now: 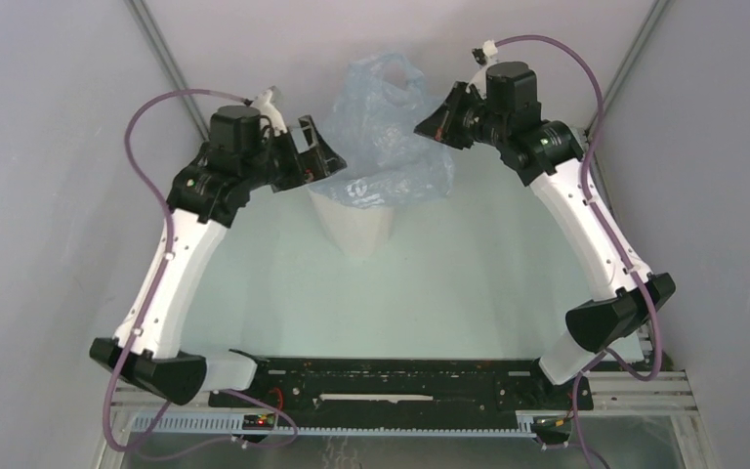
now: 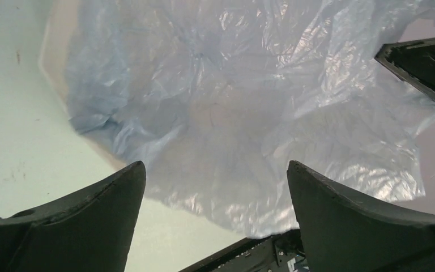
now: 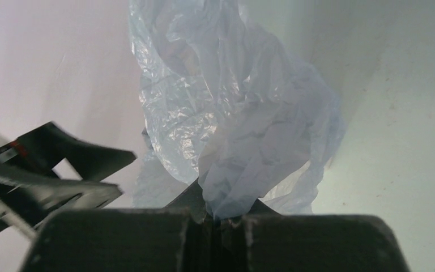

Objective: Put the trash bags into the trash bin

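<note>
The pale-blue, wrinkled trash bag [image 1: 386,137] hangs over the top of the white trash bin [image 1: 356,230] at the back of the table and hides its rim. My right gripper [image 1: 430,119] is at the bag's upper right, shut on a bunch of the film [image 3: 232,113], which is pinched between its fingertips [image 3: 222,209]. At the bag's left edge my left gripper [image 1: 317,147] is open. In the left wrist view its fingers [image 2: 90,221] stand wide apart with the bag [image 2: 232,102] just beyond them. A pale strip of the bin [image 2: 54,62] shows beside the film.
Grey enclosure walls [image 1: 49,147] close in the left, right and back. The black base rail [image 1: 400,381] runs along the near edge. The left gripper [image 3: 62,164] shows in the right wrist view, and the right gripper [image 2: 425,68] in the left wrist view.
</note>
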`<state>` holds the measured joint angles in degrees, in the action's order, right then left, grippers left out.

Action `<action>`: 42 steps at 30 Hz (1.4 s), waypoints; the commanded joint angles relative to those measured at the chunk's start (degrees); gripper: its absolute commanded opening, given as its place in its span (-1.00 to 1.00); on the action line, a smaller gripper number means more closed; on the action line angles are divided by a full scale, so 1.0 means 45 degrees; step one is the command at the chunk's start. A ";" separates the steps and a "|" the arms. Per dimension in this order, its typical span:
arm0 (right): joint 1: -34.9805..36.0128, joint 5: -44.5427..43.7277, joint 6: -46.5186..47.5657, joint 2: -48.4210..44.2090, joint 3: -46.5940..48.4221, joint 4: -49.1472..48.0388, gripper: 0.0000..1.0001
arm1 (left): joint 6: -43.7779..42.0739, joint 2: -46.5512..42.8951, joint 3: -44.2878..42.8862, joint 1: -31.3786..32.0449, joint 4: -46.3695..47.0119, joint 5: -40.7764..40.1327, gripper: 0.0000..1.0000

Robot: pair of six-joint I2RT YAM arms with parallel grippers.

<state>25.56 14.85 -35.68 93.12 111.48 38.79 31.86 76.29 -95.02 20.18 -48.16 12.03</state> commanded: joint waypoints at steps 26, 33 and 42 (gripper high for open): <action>0.2025 -0.1905 0.0660 -0.0224 0.1184 -0.3212 -1.00 | 0.0074 0.0970 0.0894 0.0066 0.2500 -0.1573 0.63; 0.2103 -0.1761 0.0620 0.0228 0.1493 -0.2704 -1.00 | -0.0219 0.3168 0.1004 0.0632 0.3053 -0.0830 0.62; 0.1419 -0.1111 0.0564 0.0300 0.0211 -0.3277 -1.00 | -0.0665 0.1975 -0.0748 0.0610 0.1929 -0.0615 0.84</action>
<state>33.04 8.58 -33.47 94.26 111.13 25.28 31.22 92.07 -90.85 23.09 -37.58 7.88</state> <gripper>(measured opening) 0.007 0.884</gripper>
